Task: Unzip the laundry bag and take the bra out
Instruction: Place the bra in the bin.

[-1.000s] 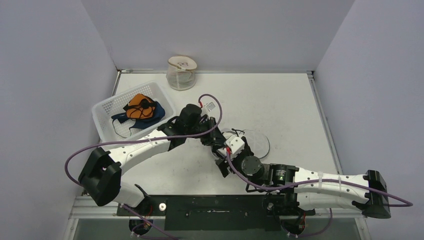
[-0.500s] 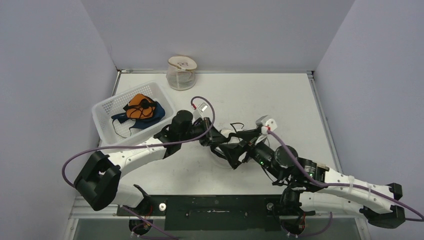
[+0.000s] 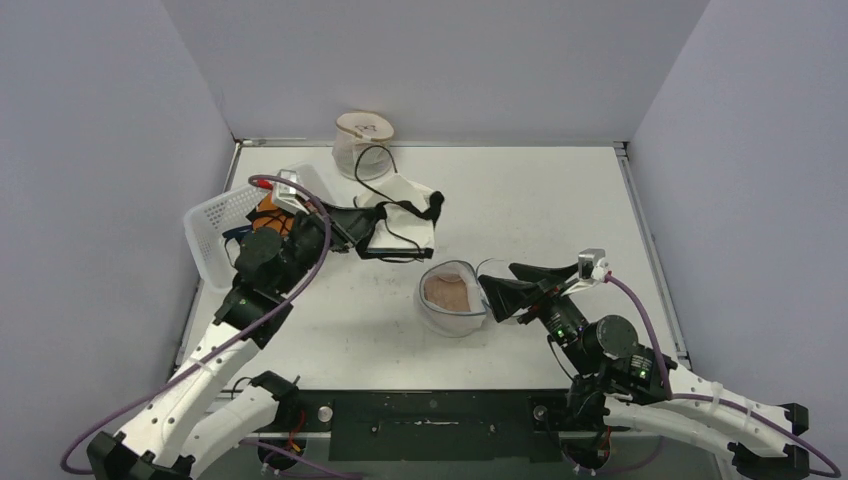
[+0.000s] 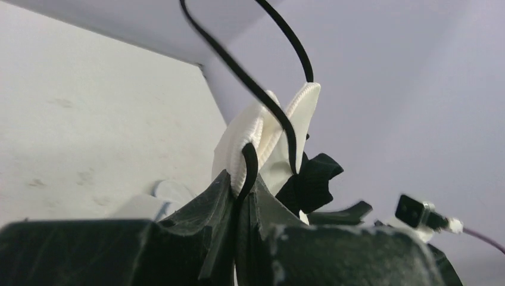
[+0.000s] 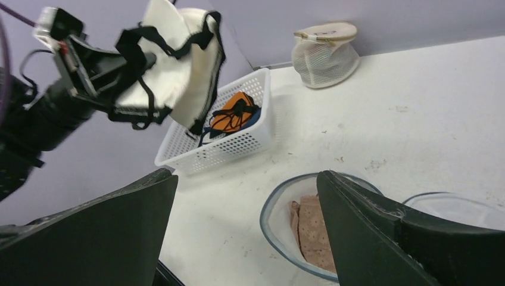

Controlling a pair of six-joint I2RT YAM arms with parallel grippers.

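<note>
The laundry bag [image 3: 440, 320] [image 5: 266, 214] lies open on the bench [image 3: 560, 200], its mouth gaping upward, with a beige padded piece [image 3: 447, 292] [image 5: 309, 229] showing inside. The bra [image 3: 405, 200] [image 5: 172, 71] [image 4: 262, 137], white with black straps, is out of the laundry bag and up in the air, beyond it and a little to its left. The left tool [image 3: 352, 228] [image 4: 241, 190] is pressed together on the bra's black strap and white padded edge, and loose straps trail off it. The right tool [image 3: 497, 290] [image 5: 245, 179] is just to the right of the laundry bag, its fingers spread wide with nothing between them and its tips pointing at the bag's rim. Whether they touch the rim I cannot tell. Well to the left of the laundry bag and further back stands a white basket [image 3: 205, 245] [image 5: 238, 146] holding an orange garment [image 3: 275, 215] [image 5: 235, 113] on something blue. Far behind the laundry bag, against the back wall, sits a small mesh pouch [image 3: 362, 150] [image 5: 324, 56].
</note>
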